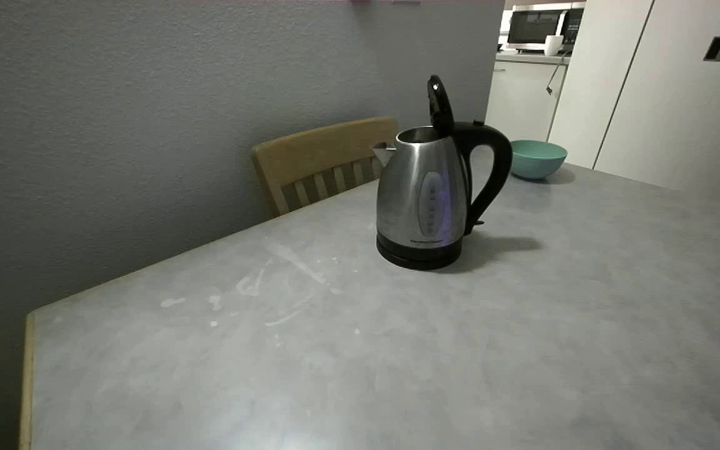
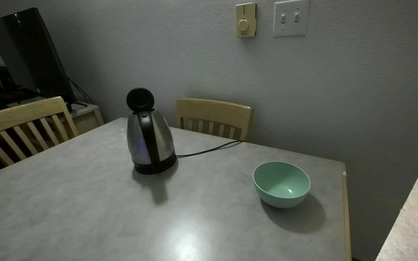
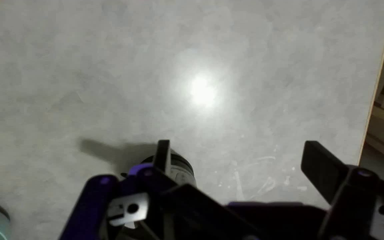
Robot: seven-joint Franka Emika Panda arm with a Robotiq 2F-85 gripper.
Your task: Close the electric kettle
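Stainless steel with black trim, the electric kettle point(image 1: 410, 187) is standing upright on the gray table point(image 1: 522, 350), nearer the table edge that is running along the wall point(image 2: 194, 54). Its long axis is running vertical, straight up from the black round base point(image 1: 419, 255). Spout point(image 1: 383, 152) is pointing roughly toward the table corner by the pale smudges point(image 1: 300, 265); loop handle point(image 1: 502, 156) is facing the opposite way across the table. Gauge window point(image 1: 430, 203) is showing on its flank, a purplish tint point(image 1: 445, 209) lying beside it. Lid point(image 1: 440, 103) is standing up on the handle side in both exterior views, leaving the kettle's mouth point(image 1: 421, 134) gaping. Black cord point(image 2: 210, 149) is trailing from the base to the wall edge of the table, where a wooden chair point(image 2: 214, 111) is sitting just past. Teal bowl point(image 2: 279, 203) is resting near the table end well away from the smudges. Second chair point(image 2: 24, 115) and a TV point(image 2: 31, 49) are standing past the smudged table end. Microwave point(image 1: 534, 27) and white mug point(image 1: 554, 45) are showing far beyond the table. Wrist view: gripper point(image 3: 238, 144) is hanging above the table, its fingers point(image 3: 323, 170) standing wide apart; kettle is peeking out partly hidden behind one finger, and a bit of the bowl is showing at the border.
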